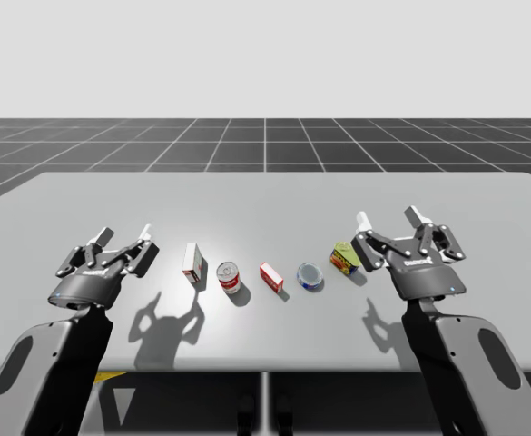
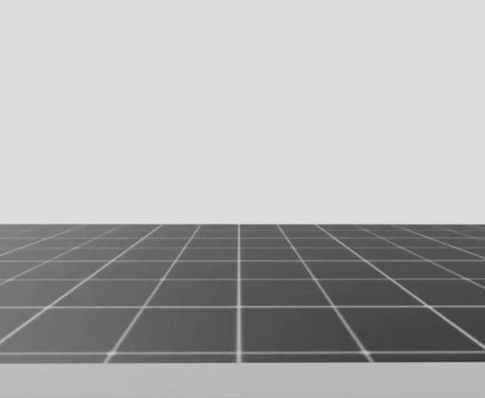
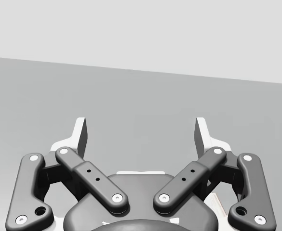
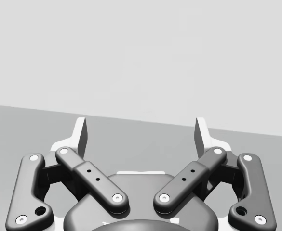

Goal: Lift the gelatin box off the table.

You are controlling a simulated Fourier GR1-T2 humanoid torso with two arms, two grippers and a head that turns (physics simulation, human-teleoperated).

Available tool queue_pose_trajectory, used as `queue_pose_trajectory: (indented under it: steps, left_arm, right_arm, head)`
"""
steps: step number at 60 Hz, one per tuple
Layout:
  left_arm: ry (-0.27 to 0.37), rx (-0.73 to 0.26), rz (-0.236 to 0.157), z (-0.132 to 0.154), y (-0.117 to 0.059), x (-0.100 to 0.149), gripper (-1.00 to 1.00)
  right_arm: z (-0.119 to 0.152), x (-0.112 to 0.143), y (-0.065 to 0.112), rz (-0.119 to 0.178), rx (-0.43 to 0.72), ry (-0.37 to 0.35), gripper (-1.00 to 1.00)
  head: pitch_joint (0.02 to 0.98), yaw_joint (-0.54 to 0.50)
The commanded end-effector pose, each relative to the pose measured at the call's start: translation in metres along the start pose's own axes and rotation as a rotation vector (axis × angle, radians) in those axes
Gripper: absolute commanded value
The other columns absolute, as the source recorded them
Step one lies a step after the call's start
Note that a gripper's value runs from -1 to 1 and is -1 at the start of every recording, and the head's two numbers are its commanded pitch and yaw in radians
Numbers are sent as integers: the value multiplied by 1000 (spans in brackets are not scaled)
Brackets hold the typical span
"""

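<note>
One dark grid floor (image 2: 239, 307), across the lower half of the head view and behind the table in the high view.

One grey table (image 1: 265, 195), spanning the middle of the high view and bearing five small goods in a loose row at lower centre.

Two dark arms, entering from the bottom edge of the high view:
- left gripper (image 1: 127, 233), lower left of the frame, over the table with its shadow on the surface. Its fingers are spread wide, as the left wrist view (image 3: 141, 130) also shows, with bare table ahead of them.
- right gripper (image 1: 389, 218), right of centre, fingers likewise spread wide. In the right wrist view (image 4: 141, 130) bare table lies ahead.

One white-and-red box (image 1: 192, 262), upright, at the left end of the row.

One red-and-white can (image 1: 229, 276), upright, just right of that box.

One green-and-yellow box (image 1: 344, 257), at the right end of the row, just left of the right gripper in the frame.

One flat blue can (image 1: 309, 275), between the green-and-yellow box and the gelatin box.

One gelatin box (image 1: 271, 277), small and red with white, on the table at the middle of the row, apart from both neighbours and well apart from both grippers. Its long axis runs diagonally, from upper left to lower right of the frame.
</note>
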Motion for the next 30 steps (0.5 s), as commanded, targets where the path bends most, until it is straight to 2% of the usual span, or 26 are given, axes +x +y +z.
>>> queue_pose_trajectory:
  steps: [1,4,5,6,12,30]
  left_arm:
    - [-2,-5,6,1,-1,1,-1000]
    - [-2,-5,6,1,-1,2,-1000]
    - [-2,-6,5,1,-2,2,-1000]
    - [-1,-7,5,1,-2,2,-1000]
    - [1,-11,3,2,-2,2,-1000]
    - [7,-9,-2,2,-2,2,-1000]
  right_arm:
    - [2,0,0,-25,-21,-13,-1000]
    - [2,0,-1,-19,-2,-14,-1000]
    - [1,0,-2,-34,2,-15,-1000]
    - [0,0,-2,-36,-2,-15,-1000]
    - [-1,0,-2,-32,-7,-11,-1000]
    - [-1,0,-3,-22,-11,-6,-1000]
  head:
    - [78,-8]
    - [79,-8]
    - [82,-8]
    - [84,-8]
    - [108,-9]
    - [387,-7]
